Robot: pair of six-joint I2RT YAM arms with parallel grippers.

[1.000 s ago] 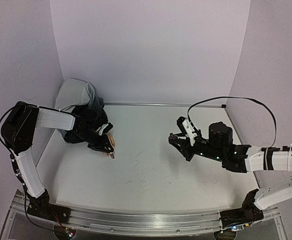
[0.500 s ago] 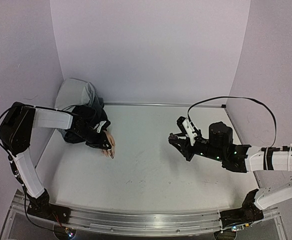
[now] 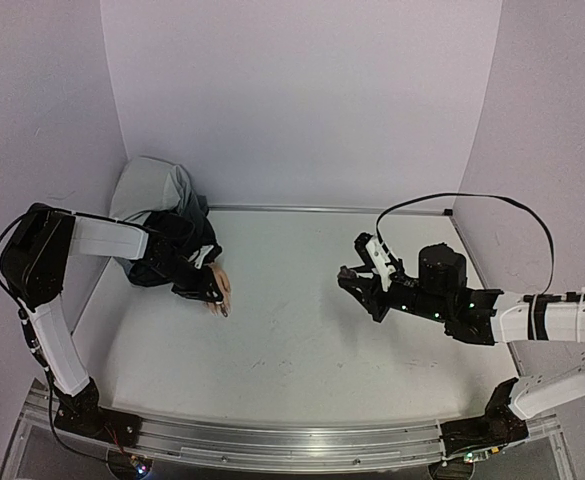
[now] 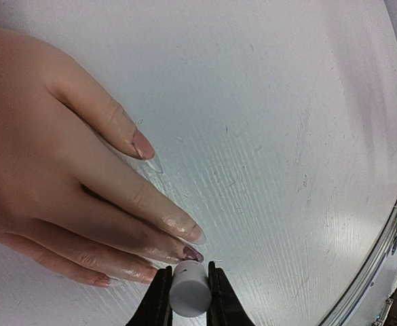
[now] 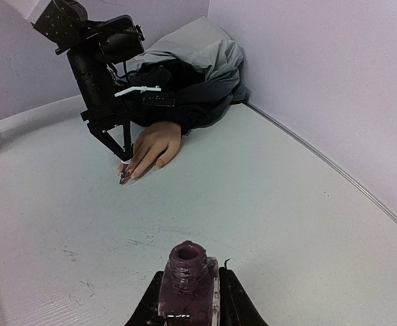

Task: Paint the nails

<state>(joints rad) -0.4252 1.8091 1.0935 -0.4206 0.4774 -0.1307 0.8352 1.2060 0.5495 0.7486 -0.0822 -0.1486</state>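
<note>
The left gripper [image 4: 188, 309] pinches the white cap [image 4: 188, 291], jaws narrow around it, right at the fingertips of the mannequin hand [image 4: 49, 149], which lies flat on the table [image 4: 293, 136]. Its nails [image 4: 193, 253] sit just beside the cap; one looks dark, others pale. The brush is hidden under the cap, so a sideways slip may smear skin or table, and pressing down may shove the hand. Well apart from the hand, the right gripper [image 5: 188, 302] clamps the open bottle [image 5: 188, 272]; tilting it would spill polish.

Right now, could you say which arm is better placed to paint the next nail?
Left: the left gripper holds the white cap beside the nails; the right gripper holds the open bottle well apart.
</note>
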